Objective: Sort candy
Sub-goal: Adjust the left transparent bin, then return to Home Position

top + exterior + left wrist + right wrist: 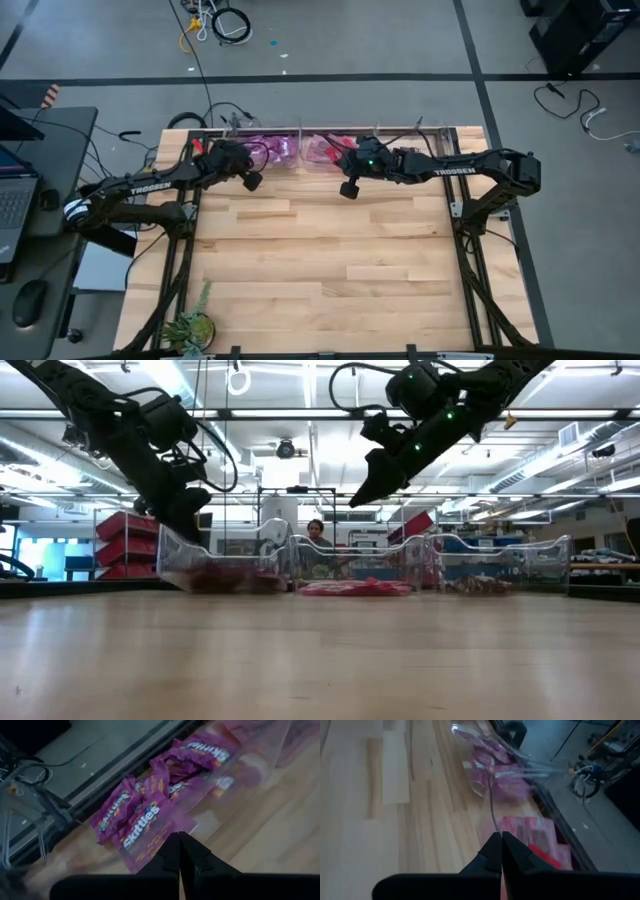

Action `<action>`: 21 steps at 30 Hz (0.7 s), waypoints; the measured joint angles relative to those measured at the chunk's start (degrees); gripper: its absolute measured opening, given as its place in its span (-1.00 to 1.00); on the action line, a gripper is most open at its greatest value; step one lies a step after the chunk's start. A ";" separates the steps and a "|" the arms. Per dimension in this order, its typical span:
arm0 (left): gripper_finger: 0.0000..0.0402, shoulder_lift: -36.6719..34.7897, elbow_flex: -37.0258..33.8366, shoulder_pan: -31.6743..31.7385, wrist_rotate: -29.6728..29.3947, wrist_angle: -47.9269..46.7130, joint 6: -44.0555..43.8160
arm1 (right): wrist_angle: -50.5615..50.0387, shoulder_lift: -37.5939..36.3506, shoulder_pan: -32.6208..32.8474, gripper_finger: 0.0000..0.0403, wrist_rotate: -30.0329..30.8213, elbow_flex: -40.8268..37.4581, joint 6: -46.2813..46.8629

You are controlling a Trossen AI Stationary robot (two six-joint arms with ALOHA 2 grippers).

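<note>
Much of the candy is hard to read: from above the clear bins [300, 148] at the table's far edge show only purple and pink blurs, and the low view catches just a flat red heap [352, 588] and dark smears behind glossy curved walls. The left wrist view is plainest, with purple packets [145, 815] lying crinkled and overlapping inside a bin. The left gripper [179, 851] hangs just above them, fingers pressed together and holding nothing. The right gripper [500, 849], also closed and empty, hovers over pink packets [520, 831] by the middle bins. The wooden table [320, 270] lies open and bare toward the near edge.
</note>
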 joint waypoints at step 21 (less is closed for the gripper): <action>-1.00 -7.64 0.00 -5.93 0.16 -1.99 -0.28 | 1.57 0.00 -0.04 -1.00 -0.11 -3.38 1.29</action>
